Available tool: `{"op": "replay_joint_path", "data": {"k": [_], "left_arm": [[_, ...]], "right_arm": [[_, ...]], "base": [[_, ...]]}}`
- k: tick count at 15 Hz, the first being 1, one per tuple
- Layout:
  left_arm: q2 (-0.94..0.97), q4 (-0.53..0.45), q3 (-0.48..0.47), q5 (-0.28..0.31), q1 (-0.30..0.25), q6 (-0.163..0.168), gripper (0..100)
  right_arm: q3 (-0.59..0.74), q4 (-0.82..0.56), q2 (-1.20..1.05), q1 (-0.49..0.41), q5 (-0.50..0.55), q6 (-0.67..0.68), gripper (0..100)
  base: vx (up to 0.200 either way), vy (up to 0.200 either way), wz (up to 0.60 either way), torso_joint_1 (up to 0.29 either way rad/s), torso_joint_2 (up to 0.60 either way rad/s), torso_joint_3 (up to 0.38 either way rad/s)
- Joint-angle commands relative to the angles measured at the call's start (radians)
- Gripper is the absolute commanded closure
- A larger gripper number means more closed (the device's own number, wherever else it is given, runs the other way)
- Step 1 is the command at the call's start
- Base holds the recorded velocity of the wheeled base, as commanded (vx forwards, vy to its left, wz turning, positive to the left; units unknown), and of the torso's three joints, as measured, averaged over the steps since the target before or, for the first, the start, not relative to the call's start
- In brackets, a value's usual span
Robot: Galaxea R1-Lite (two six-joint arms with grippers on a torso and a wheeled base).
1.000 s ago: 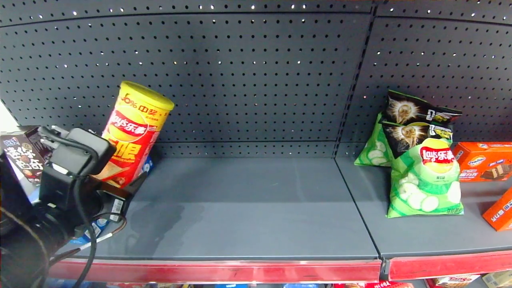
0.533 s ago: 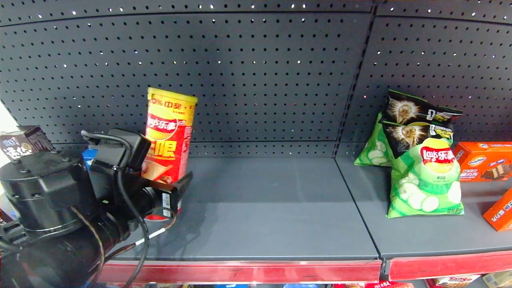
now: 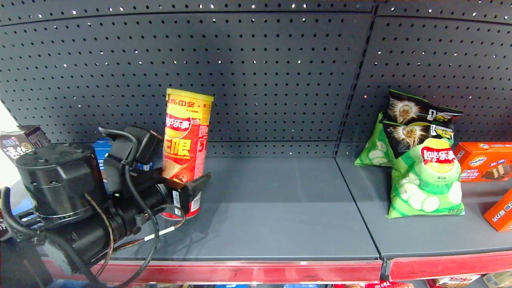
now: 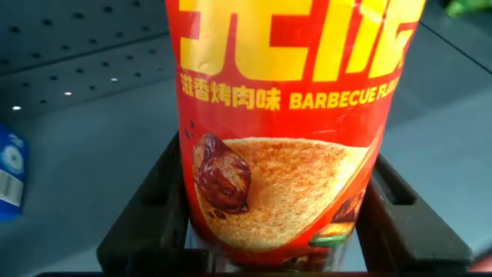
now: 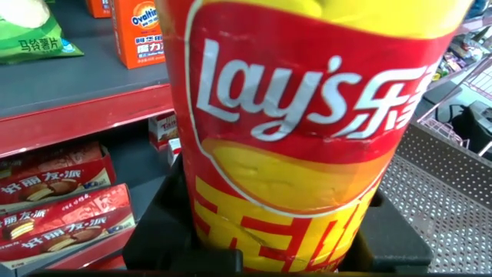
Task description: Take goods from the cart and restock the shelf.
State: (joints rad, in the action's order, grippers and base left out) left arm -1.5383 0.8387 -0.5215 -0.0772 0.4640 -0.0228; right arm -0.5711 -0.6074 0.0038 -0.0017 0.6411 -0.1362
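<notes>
A red and yellow chips can (image 3: 186, 148) stands upright on the left part of the grey shelf (image 3: 272, 216), its base down at the shelf surface. My left gripper (image 3: 188, 188) is shut on its lower half. In the left wrist view the can (image 4: 284, 138) sits between the two black fingers (image 4: 150, 223) of the left gripper (image 4: 280, 231). A second chips can (image 5: 307, 131) of the same kind is clamped in my right gripper (image 5: 280, 231), held out in front of lower shelves.
Green chip bags (image 3: 426, 180), black bags (image 3: 420, 114) and orange boxes (image 3: 484, 160) occupy the shelf's right section. A dark box (image 3: 24, 140) and a blue packet (image 3: 102, 146) sit at far left. Wire cart mesh (image 5: 438, 177) lies beside the right gripper.
My left arm has carried the can rightward along the shelf. The can went from tilted to upright and came down to the shelf surface.
</notes>
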Motion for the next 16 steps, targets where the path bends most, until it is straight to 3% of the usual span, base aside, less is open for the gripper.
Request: {"op": "replay_joint_path", "data": {"k": [1, 5, 6, 8, 9, 10, 11, 13, 14, 15, 16], "left_arm": [[-0.034, 0.0, -0.026, 0.001, -0.007, 0.0, 100], [-0.065, 0.002, -0.026, 0.019, -0.001, 0.003, 100], [-0.083, 0.005, -0.023, -0.004, -0.001, 0.046, 100], [-0.095, 0.007, -0.025, -0.009, -0.002, 0.083, 100], [-0.1, 0.008, -0.023, -0.024, -0.002, 0.124, 100], [-0.102, 0.007, -0.026, -0.062, -0.005, 0.156, 100], [-0.102, 0.007, -0.025, -0.082, -0.007, 0.162, 100], [-0.102, 0.013, -0.035, -0.119, -0.01, 0.156, 100], [-0.1, 0.013, -0.051, -0.133, -0.01, 0.135, 100], [-0.097, 0.011, -0.045, -0.134, -0.008, 0.073, 100], [-0.092, 0.023, -0.031, -0.134, -0.001, 0.035, 100]], "right_arm": [[0.003, 0.0, 0.001, 0.0, -0.004, -0.002, 100], [0.011, 0.003, 0.001, 0.0, -0.017, -0.003, 100], [0.01, 0.008, 0.001, 0.0, -0.023, -0.003, 100], [0.01, 0.009, -0.001, 0.0, -0.038, -0.003, 100], [0.003, 0.009, 0.001, 0.0, -0.038, -0.003, 100], [-0.001, 0.009, 0.001, 0.0, -0.037, -0.003, 100], [-0.004, 0.009, 0.001, 0.0, -0.037, -0.003, 100], [-0.013, 0.008, 0.001, 0.0, -0.037, -0.005, 100], [-0.013, 0.008, 0.001, 0.0, -0.037, -0.006, 100], [-0.013, 0.008, 0.001, 0.0, -0.037, -0.006, 100], [-0.013, 0.009, 0.001, 0.0, -0.037, -0.01, 100]], "base": [[0.0, 0.0, 0.0, 0.0, 0.0, 0.0], [0.0, 0.0, 0.0, 0.0, 0.0, 0.0], [0.0, 0.0, 0.0, 0.0, 0.0, 0.0], [0.0, 0.0, 0.0, 0.0, 0.0, 0.0], [0.0, 0.0, 0.0, 0.0, 0.0, 0.0], [0.0, 0.0, 0.0, 0.0, 0.0, 0.0], [0.0, 0.0, 0.0, 0.0, 0.0, 0.0], [0.0, 0.0, 0.0, 0.0, 0.0, 0.0], [0.0, 0.0, 0.0, 0.0, 0.0, 0.0], [0.0, 0.0, 0.0, 0.0, 0.0, 0.0], [0.0, 0.0, 0.0, 0.0, 0.0, 0.0]]}}
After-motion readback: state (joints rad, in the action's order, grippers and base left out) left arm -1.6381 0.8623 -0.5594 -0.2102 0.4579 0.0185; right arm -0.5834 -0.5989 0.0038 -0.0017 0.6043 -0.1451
